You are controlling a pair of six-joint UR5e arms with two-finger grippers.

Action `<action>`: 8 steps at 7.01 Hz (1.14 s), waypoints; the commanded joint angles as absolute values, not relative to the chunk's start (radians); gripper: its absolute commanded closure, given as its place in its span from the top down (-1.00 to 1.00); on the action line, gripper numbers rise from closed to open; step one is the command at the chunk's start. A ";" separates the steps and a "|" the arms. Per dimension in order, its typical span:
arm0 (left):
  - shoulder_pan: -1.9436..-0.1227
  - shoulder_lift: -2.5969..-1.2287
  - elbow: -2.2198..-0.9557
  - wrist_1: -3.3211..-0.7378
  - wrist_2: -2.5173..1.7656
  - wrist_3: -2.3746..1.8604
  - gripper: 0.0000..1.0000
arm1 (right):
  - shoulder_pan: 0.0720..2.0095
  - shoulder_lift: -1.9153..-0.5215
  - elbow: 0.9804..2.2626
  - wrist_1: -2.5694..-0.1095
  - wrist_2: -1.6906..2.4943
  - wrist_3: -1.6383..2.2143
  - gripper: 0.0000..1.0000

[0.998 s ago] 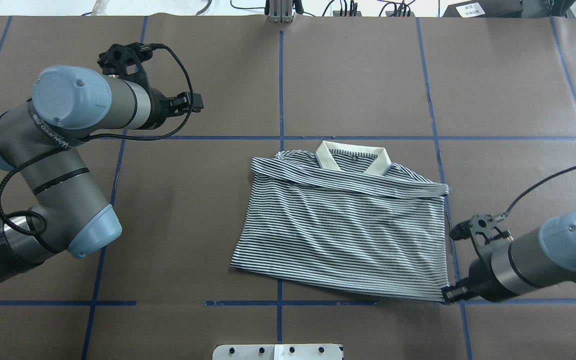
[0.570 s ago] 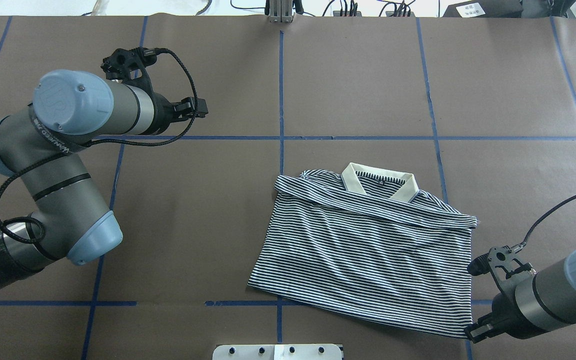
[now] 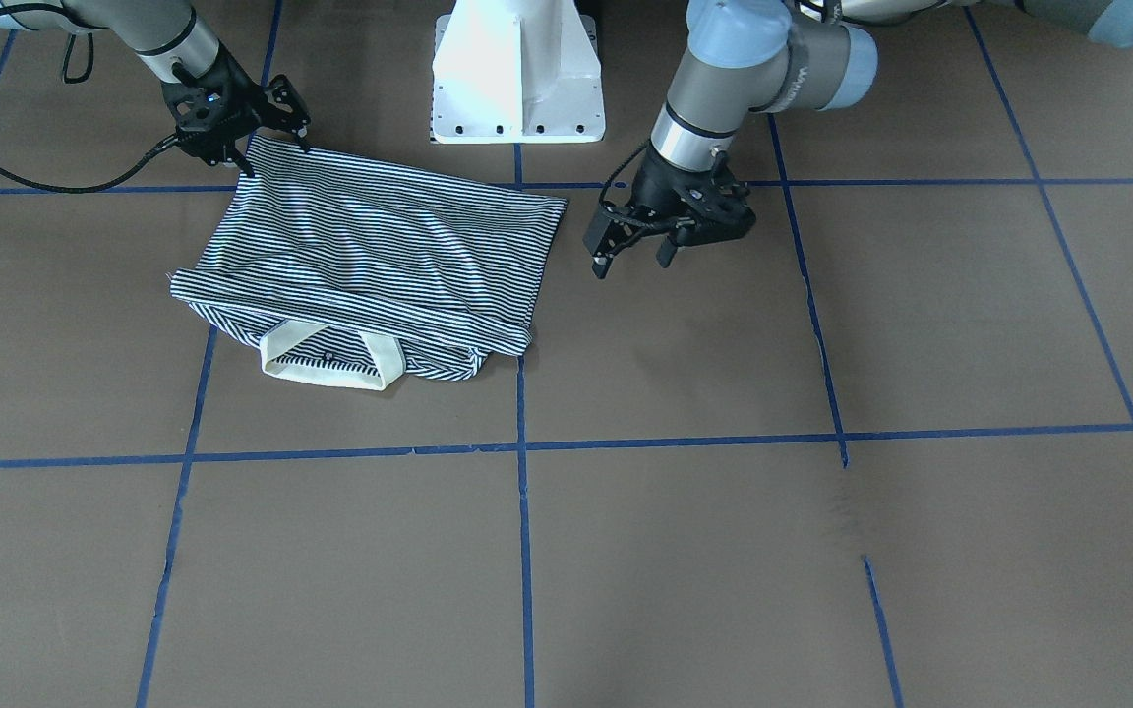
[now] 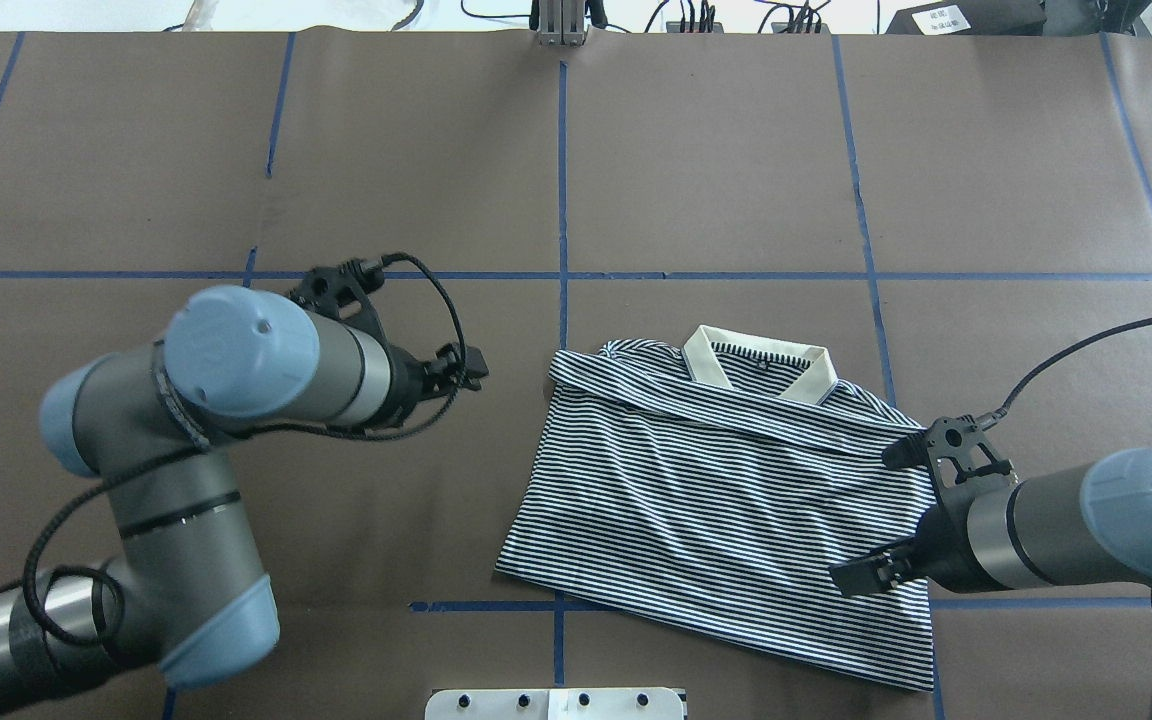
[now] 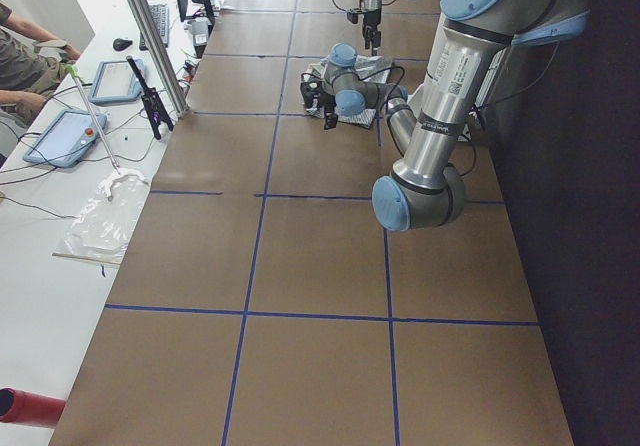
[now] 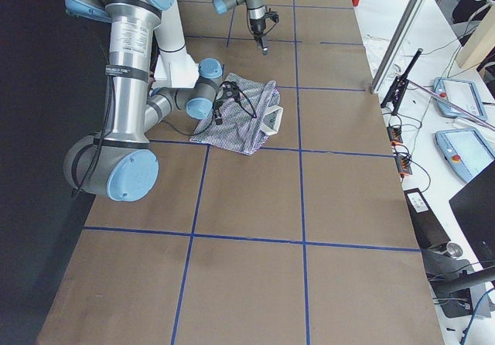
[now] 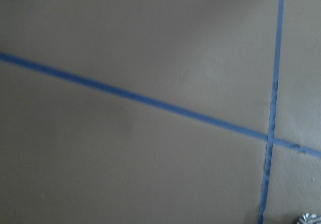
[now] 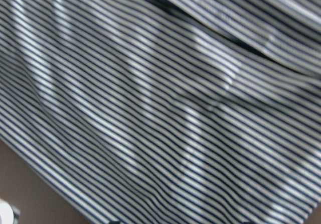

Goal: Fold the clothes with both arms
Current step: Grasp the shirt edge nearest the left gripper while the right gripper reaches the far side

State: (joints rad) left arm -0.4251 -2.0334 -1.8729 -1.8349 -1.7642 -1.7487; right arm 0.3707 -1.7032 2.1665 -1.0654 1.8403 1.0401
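right gripper [image 3: 274,157]: jaws look spread with nothing in them, hanging over the shirt [image 4: 726,500] at its right corner on the robot's side. Its wrist view is all stripes and shows no fingers

left gripper [image 3: 631,260]: jaws wide, empty, low over bare table just left of the shirt and clear of the cloth. Its wrist view shows only brown surface and tape

shirt: lies flat a little right of table centre, skewed to the grid, with the collar [image 4: 756,365] on the far edge. The sleeves don't stick out, a folded band runs across just below the collar, and the outline is roughly a rectangle. The body is still rippled

progress, my read: side and sleeve folds done, final fold not. Left to do is likely one more fold in half, then smoothing. Neither gripper has cloth, so both need a fresh grip first. The skew could make that fold land uneven

surface: table [image 4: 716,160] covered in brown paper with a blue tape grid [image 4: 563,180], white pedestal [image 3: 517,74] at the robot's edge

room: bench along the far side with tablets [image 5: 62,136], cables and a plastic bag [image 5: 100,221]. A person's arm [image 5: 20,51] shows at that bench, well away from the arms
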 commanded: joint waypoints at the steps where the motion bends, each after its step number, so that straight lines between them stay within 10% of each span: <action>1: -0.235 -2.051 -1.862 -1.819 -1.706 -1.943 0.93 | 0.438 -1.652 2.157 -1.071 1.778 1.035 1.00; 8: -0.206 -2.102 -1.778 -1.822 -1.677 -1.991 0.62 | 0.575 -1.563 2.148 -1.184 1.933 1.039 1.00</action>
State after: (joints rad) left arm -0.2107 -2.1009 -1.7842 -1.8218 -1.6835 -1.9868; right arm 0.5697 -1.5642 2.1481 -1.1835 1.9296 1.0397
